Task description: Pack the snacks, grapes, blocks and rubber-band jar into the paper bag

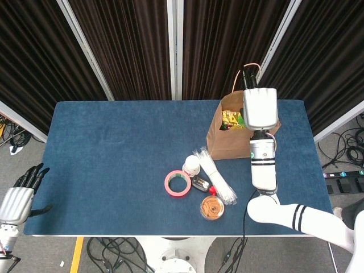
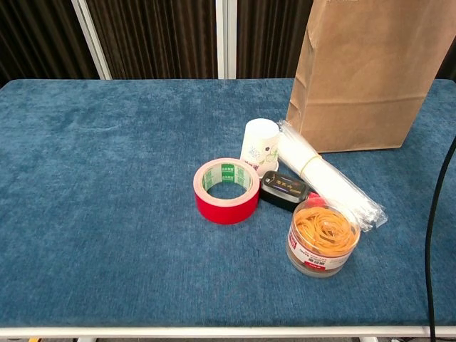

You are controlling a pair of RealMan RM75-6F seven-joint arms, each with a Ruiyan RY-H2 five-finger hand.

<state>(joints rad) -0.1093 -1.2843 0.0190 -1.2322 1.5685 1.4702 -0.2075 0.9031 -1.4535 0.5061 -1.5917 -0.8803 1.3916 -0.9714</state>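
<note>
- Rubber-band jar (image 2: pixel 322 238) stands upright on the blue table (image 2: pixel 107 214), lid up, near the paper bag (image 2: pixel 363 78).
- Right hand (image 1: pixel 250 77) hangs over the bag; its grasp cannot be told.
- Left hand (image 1: pixel 20 196) rests off-table, fingers loose, holding nothing.

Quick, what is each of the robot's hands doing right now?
Left hand: open, holding nothing, beside the table.
Right hand: over the paper bag; its fingers are hidden, so cannot be told.
</note>
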